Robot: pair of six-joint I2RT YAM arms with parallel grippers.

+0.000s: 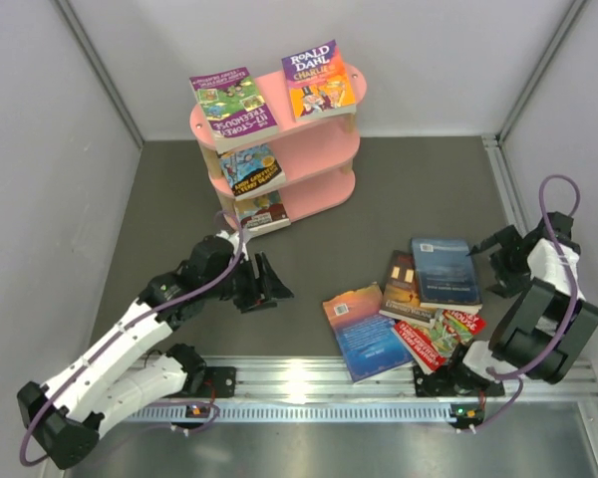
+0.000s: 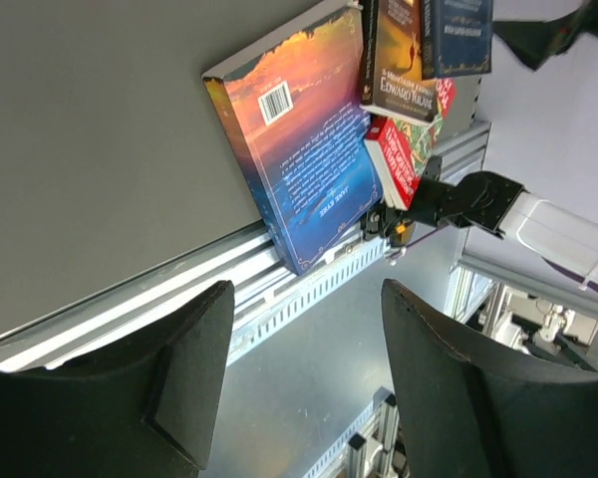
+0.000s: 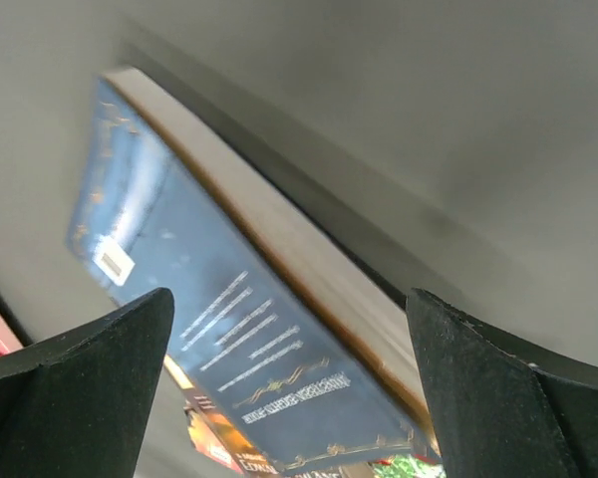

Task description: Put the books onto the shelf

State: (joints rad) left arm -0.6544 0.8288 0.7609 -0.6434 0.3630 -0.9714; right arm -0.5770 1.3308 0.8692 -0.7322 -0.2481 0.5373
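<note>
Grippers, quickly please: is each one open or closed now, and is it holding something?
Left gripper: jaws open, holding nothing.
Right gripper: jaws wide open, holding nothing; a dark blue book lies just ahead of it.

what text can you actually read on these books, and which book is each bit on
"ROALD DAHL": orange-and-purple book on top of the shelf.
"TREEHOUSE", upside down: purple book beside it.
"EDWARD", then a surname I can't make out: dark book, left wrist view.
Back-cover text on the blue book and all other covers: too small or blurred to read.
</note>
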